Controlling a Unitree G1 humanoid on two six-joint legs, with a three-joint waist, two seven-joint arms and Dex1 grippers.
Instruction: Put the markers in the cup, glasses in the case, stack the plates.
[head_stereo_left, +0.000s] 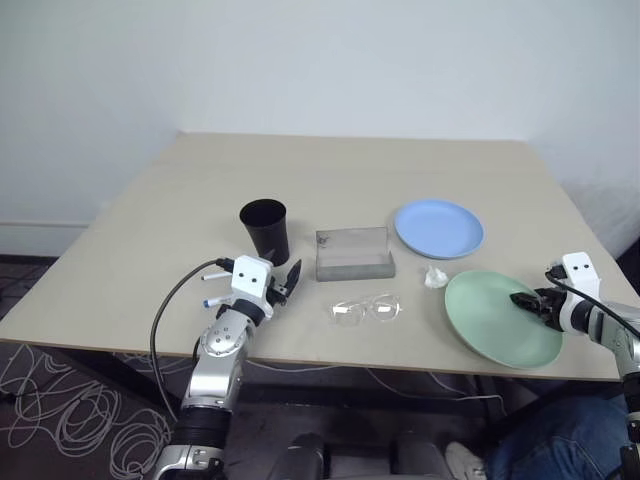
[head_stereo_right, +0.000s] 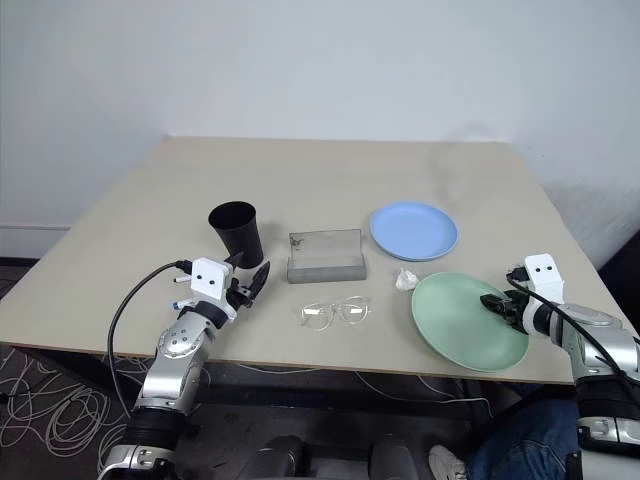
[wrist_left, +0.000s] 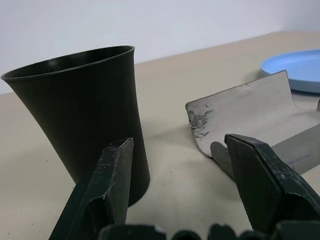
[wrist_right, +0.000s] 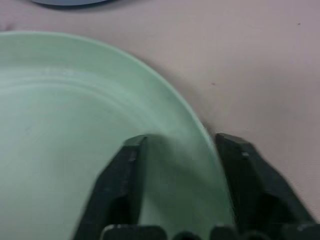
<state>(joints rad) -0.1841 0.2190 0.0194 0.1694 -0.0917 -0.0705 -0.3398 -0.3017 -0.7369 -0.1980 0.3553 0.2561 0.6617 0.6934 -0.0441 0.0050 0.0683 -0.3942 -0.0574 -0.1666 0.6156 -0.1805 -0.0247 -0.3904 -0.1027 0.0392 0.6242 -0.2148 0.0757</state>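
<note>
"Right wrist view: what is the right gripper (wrist_right: 177, 150) doing?"

"One finger is inside the mint green plate (head_stereo_left: 490, 320) and one is outside, with the rim between them. I cannot tell if they pinch it."

"And the left gripper (wrist_left: 180, 170)?"

"Its fingers are apart and hold nothing, right by the black cup (head_stereo_left: 265, 228)."

"Where is the rest?"

"The glasses (head_stereo_left: 366, 309) lie in front of the case (head_stereo_left: 354, 254). The blue plate (head_stereo_left: 438, 228) sits behind the green one. Markers (head_stereo_left: 214, 288) lie by the left arm."
</note>
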